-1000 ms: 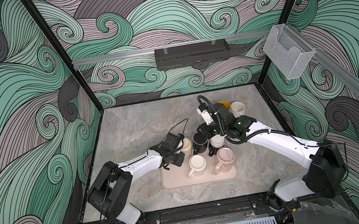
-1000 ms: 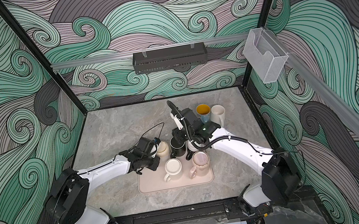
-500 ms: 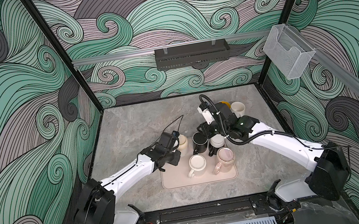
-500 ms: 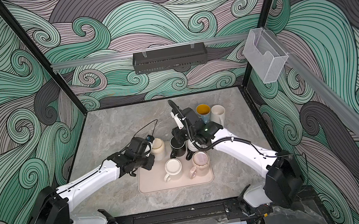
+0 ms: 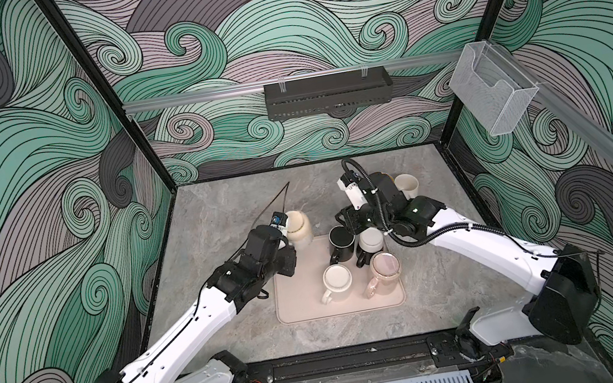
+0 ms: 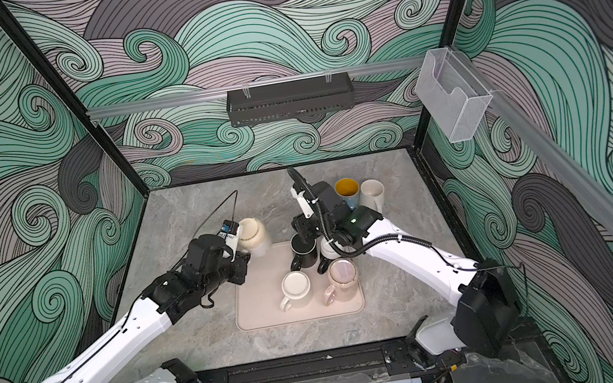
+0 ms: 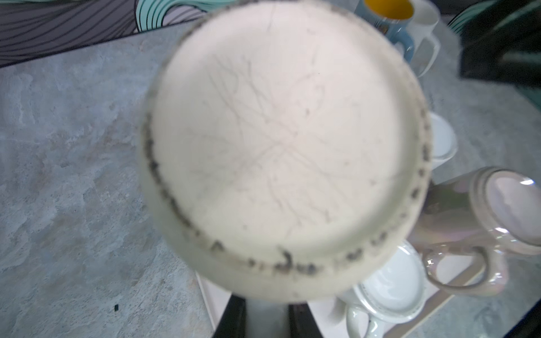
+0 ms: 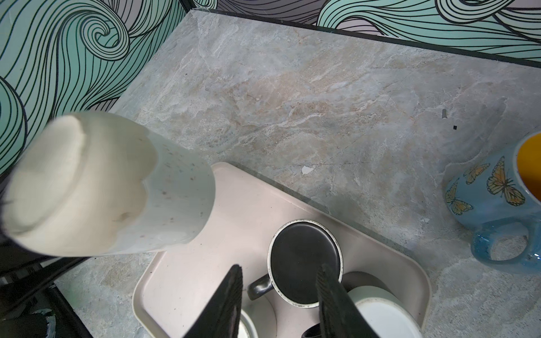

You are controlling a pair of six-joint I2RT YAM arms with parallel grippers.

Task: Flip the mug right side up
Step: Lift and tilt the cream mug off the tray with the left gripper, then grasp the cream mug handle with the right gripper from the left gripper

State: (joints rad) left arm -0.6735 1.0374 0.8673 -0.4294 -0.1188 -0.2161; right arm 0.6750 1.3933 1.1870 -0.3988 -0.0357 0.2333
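Two grippers, one tray [image 5: 303,307]. Left gripper [image 7: 267,307]: fingers closed tight on the cream mug [image 5: 298,225], which is held tilted over the tray's far-left corner with its base uppermost and its mouth facing down. Right gripper [image 8: 279,272]: fingers partly spread, gripping nothing, poised above the black mug [image 8: 304,260] at the tray's far edge.

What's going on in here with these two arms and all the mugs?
Two robot arms are turning upside-down mugs upright. The left pincer is shut on a cream mug and holds it tilted in the air over the far left corner of the tray. The right pincer hangs open above a black mug, which sits bottom up on the tray among other overturned mugs. Off the tray at the back, a blue butterfly mug and a white mug stand upright.
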